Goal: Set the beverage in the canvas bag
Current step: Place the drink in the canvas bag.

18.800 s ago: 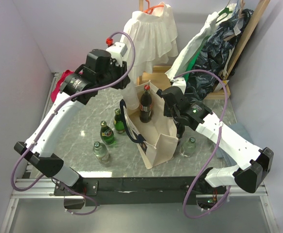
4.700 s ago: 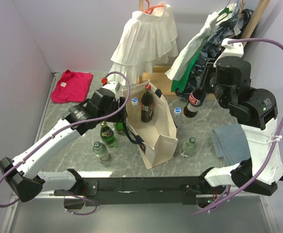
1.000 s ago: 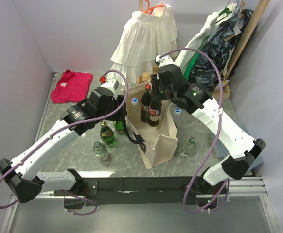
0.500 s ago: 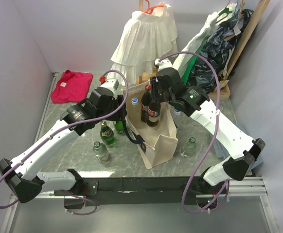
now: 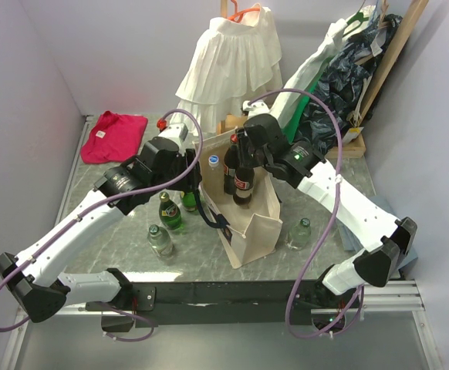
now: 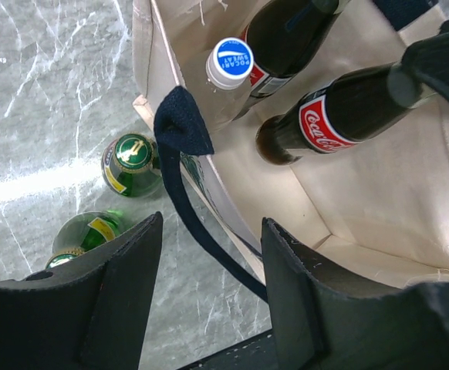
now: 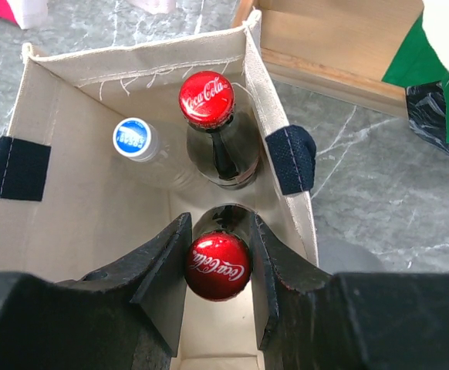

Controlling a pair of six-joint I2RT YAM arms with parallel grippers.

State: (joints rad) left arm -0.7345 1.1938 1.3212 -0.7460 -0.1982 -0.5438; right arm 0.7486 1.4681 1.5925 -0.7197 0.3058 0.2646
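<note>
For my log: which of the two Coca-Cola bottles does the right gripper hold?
The lower Coca-Cola bottle in the right wrist view, clamped by the right gripper; the other Coca-Cola bottle stands free beside the blue-capped bottle.

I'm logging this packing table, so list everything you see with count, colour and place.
canvas bag: one, cream with navy straps, table centre.
gripped cola bottle: one, dark, red cap, hanging inside the bag's mouth.
standing cola bottle: one, dark, red cap, inside the bag.
blue-capped bottle: one, clear, inside the bag.
green bottles: two, left of the bag.
clear bottles: two, one near left, one right of the bag.
pink cloth: one, far left.
white ruffled garment: one, hanging behind the bag.
clothes pile: one, mixed colours, far right.
left gripper: open, a navy strap between its fingers.
right gripper: shut on the gripped cola bottle.
</note>
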